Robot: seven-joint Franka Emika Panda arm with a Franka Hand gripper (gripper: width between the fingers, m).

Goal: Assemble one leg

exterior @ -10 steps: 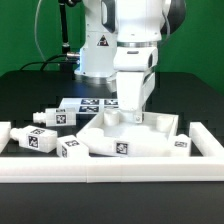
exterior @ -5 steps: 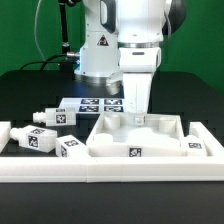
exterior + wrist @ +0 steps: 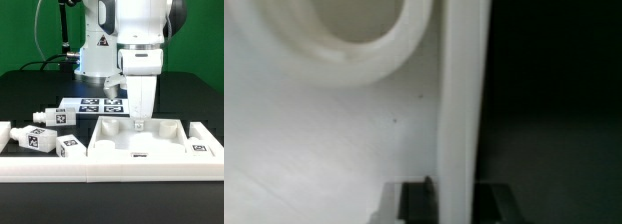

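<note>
The wide white tabletop [image 3: 160, 145] lies at the front right, square against the front rail. My gripper [image 3: 138, 122] is shut on its far rim, one finger on each side. In the wrist view the gripper [image 3: 454, 196] pinches the thin rim [image 3: 455, 100], with the tray floor and a round socket [image 3: 349, 35] beside it. Three short white legs with tag markers lie loose at the exterior view's left: one [image 3: 58, 115] farther back, one [image 3: 38, 138] near the front, one [image 3: 70, 147] next to the tabletop. None is held.
A white rail [image 3: 110, 172] runs along the front of the table. The marker board [image 3: 95, 104] lies behind the tabletop, in front of the robot base [image 3: 100, 55]. Another white part [image 3: 4, 133] shows at the left edge.
The gripper has dragged the tabletop toward the exterior view's right and turned it, so it now lies square to the front rail. The leg at the tabletop's right has been pushed to the right; the other legs have not moved.
</note>
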